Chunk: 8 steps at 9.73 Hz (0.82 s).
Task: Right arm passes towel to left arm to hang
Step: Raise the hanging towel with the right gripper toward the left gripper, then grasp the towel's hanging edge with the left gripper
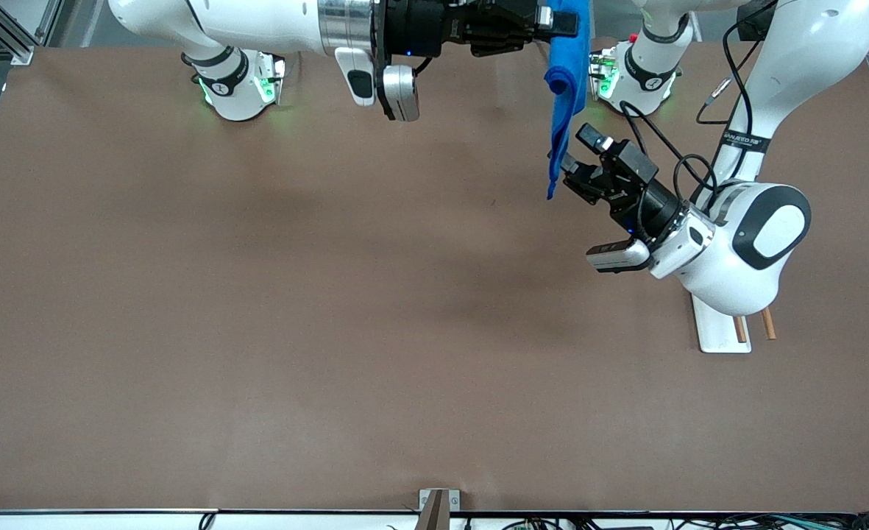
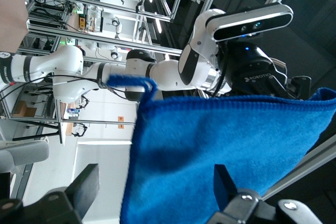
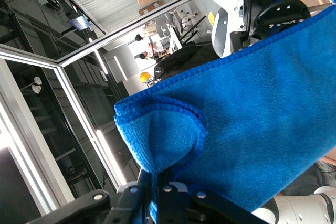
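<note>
Right gripper up in the air near the robot bases, over the left arm's end of the table, clamped on the top edge of the blue towel. Towel hanging straight down from that grip, folded over itself near the top, lower end loose and clear of the table. Left gripper raised beside the towel's lower part, fingers spread wide with the cloth between them, not yet pinching it. In the right wrist view, towel bunched in a fold right at the closed fingertips. In the left wrist view, towel filling the gap between the spread fingers, right gripper above it.
</note>
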Motion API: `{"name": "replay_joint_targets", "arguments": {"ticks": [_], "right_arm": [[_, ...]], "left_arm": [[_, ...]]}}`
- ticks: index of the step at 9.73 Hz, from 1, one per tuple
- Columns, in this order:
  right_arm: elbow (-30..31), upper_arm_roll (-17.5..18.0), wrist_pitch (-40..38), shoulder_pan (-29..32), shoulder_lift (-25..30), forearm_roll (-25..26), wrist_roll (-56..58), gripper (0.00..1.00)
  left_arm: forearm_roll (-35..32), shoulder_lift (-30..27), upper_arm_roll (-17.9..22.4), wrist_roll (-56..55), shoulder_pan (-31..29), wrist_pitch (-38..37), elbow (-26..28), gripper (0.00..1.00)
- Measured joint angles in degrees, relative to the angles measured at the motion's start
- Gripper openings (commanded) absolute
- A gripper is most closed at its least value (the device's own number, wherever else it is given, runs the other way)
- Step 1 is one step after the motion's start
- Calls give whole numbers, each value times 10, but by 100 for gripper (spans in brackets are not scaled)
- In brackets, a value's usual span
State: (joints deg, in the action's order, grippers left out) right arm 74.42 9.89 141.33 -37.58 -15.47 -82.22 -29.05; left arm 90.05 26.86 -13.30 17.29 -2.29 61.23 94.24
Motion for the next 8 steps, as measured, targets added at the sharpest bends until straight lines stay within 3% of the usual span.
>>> {"name": "replay_joint_targets", "arguments": {"ticks": [1,5,8], "right_arm": [[0,0,0,-1,0,0,0,1],[0,0,0,-3,-2,0,0,1],[0,0,0,-3,-2,0,0,1]], "left_arm": [[7,0,-5,0,0,-3,0,66],[25,-10,-11,-15,-1,-5,0,70],[25,-10,-11,-15,-1,-7,8,2]]}}
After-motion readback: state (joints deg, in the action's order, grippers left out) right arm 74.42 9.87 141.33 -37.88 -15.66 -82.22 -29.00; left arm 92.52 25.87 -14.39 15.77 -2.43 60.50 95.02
